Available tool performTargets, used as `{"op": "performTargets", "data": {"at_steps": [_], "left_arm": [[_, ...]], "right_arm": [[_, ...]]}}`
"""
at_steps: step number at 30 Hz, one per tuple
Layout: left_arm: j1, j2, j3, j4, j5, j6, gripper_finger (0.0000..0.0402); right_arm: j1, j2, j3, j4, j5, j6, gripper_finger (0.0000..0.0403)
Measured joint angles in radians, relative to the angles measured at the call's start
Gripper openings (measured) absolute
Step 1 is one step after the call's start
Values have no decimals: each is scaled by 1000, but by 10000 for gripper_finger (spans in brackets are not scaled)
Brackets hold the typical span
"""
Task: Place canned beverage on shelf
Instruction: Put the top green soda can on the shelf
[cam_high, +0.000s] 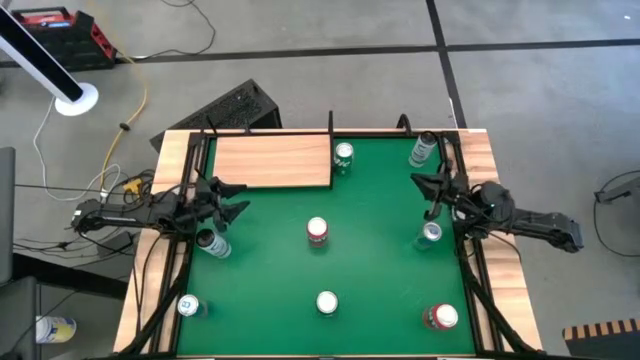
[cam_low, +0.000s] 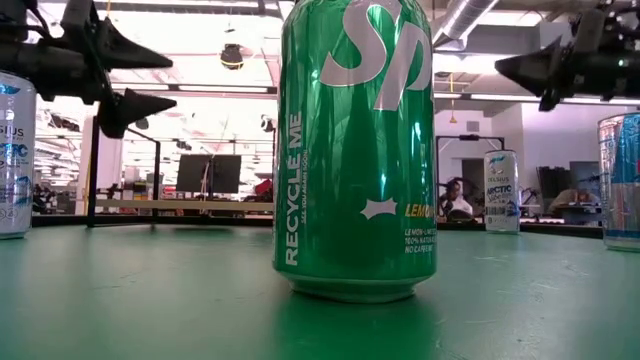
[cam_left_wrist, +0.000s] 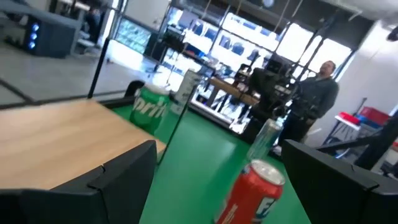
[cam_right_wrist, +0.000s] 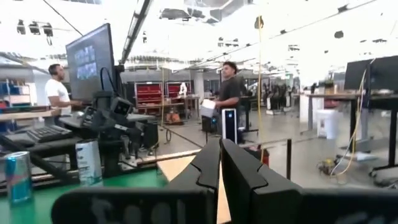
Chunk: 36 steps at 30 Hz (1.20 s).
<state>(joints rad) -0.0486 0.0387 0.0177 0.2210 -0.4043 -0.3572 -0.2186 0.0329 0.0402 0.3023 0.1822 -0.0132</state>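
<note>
The light-wood shelf (cam_high: 270, 160) stands at the table's far left and also shows in the left wrist view (cam_left_wrist: 56, 137). A green can (cam_high: 343, 155) stands upright just beyond its right end. A red can (cam_high: 317, 231) stands at mid-table and shows in the left wrist view (cam_left_wrist: 255, 190). My left gripper (cam_high: 235, 198) is open and empty, in the air near the table's left edge, with its fingers pointing toward the red can. My right gripper (cam_high: 425, 185) is shut and empty, in the air near the right edge; its fingers meet in the right wrist view (cam_right_wrist: 221, 149).
Other cans stand about the green table: one below my left gripper (cam_high: 213, 242), one near-left (cam_high: 188, 306), a green one at the near middle (cam_high: 328, 302), a red one near-right (cam_high: 440, 317), one below my right gripper (cam_high: 431, 234), and one far-right (cam_high: 422, 148). People stand beyond the table (cam_right_wrist: 230, 87).
</note>
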Motion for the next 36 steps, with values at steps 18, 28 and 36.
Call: {"op": "performTargets", "data": {"at_steps": [18,28,36], "left_arm": [[27,0,0,134,-66,114,332],[44,0,1,128,-28,109,332],[44,0,1,115,32,67,332]], "right_arm": [[-25,627,504,-285,1,-100,173],[-233,1096,863,-558,-115,-181,310],[-398,1360,960,-484,-351,-222,363]]}}
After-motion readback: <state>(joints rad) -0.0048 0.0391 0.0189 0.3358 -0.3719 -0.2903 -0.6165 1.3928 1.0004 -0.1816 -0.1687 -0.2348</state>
